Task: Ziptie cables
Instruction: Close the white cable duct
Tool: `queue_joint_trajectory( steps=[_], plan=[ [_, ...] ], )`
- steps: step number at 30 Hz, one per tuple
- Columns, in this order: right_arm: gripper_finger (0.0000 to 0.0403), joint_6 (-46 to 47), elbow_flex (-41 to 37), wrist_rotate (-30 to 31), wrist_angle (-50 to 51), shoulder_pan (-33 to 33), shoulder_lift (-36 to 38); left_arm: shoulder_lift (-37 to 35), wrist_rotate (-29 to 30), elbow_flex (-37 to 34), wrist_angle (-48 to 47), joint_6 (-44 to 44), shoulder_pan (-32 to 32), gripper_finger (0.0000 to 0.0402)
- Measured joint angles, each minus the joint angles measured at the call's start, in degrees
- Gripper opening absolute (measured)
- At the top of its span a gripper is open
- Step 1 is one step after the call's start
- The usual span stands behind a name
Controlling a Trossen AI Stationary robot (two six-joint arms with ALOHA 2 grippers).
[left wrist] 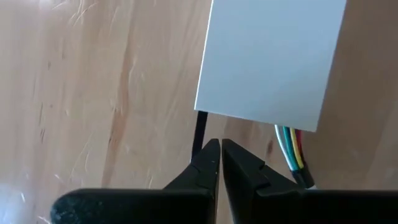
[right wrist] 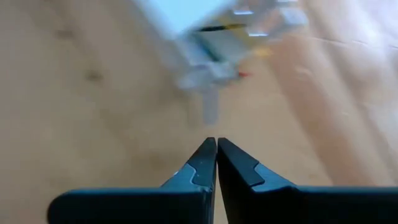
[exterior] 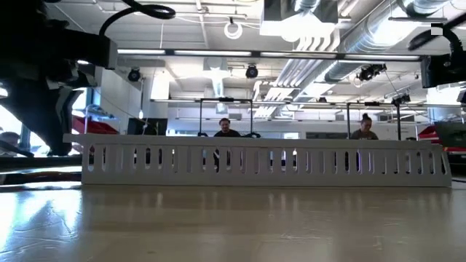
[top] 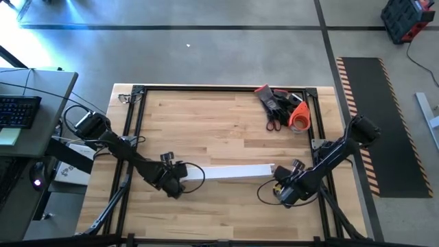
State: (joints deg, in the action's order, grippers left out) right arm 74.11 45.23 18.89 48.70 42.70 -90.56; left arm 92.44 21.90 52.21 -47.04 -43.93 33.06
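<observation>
A long white channel strip (top: 236,171) lies flat across the middle of the table; the low view shows its slotted side wall (exterior: 262,164). My left gripper (left wrist: 219,149) is shut, pointing steeply down just off the strip's left end (left wrist: 267,62). There a thin black strap (left wrist: 199,132) and the cables (left wrist: 291,148), green, yellow and red wires, come out from under the strip. My right gripper (right wrist: 216,146) is shut at the strip's right end (right wrist: 186,28). A pale tab (right wrist: 211,107) sticks out there toward its fingertips; this view is blurred. My left gripper comes from above, slanting down, with its fingertips closed together. The black strap's free end (left wrist: 196,152) runs down to the outer side of one fingertip (left wrist: 208,158). I cannot tell whether that finger touches it or stands just beside it.
A heap of red, black and orange tools (top: 281,106) lies at the table's far right corner. A black frame (top: 137,123) edges the tabletop. A desk with a keyboard (top: 17,110) stands left of the table. People sit in the room behind (exterior: 226,129).
</observation>
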Motion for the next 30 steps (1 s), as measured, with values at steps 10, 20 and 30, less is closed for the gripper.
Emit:
queue_joint_trajectory(
  steps=[10,20,30],
  plan=[
    [0.0,10.9,-2.7,6.8,-0.3,-0.6,0.0,0.0,1.8,0.0,3.9,-2.9,-0.9,0.0],
    [0.0001,7.0,-6.5,11.5,-10.5,-3.4,0.1,3.4,1.5,0.3,16.1,-3.0,-1.2,0.0],
    [0.0,15.8,0.1,9.8,8.4,0.1,0.0,3.4,5.2,1.0,6.2,-13.0,-0.9,0.0]
  ],
)
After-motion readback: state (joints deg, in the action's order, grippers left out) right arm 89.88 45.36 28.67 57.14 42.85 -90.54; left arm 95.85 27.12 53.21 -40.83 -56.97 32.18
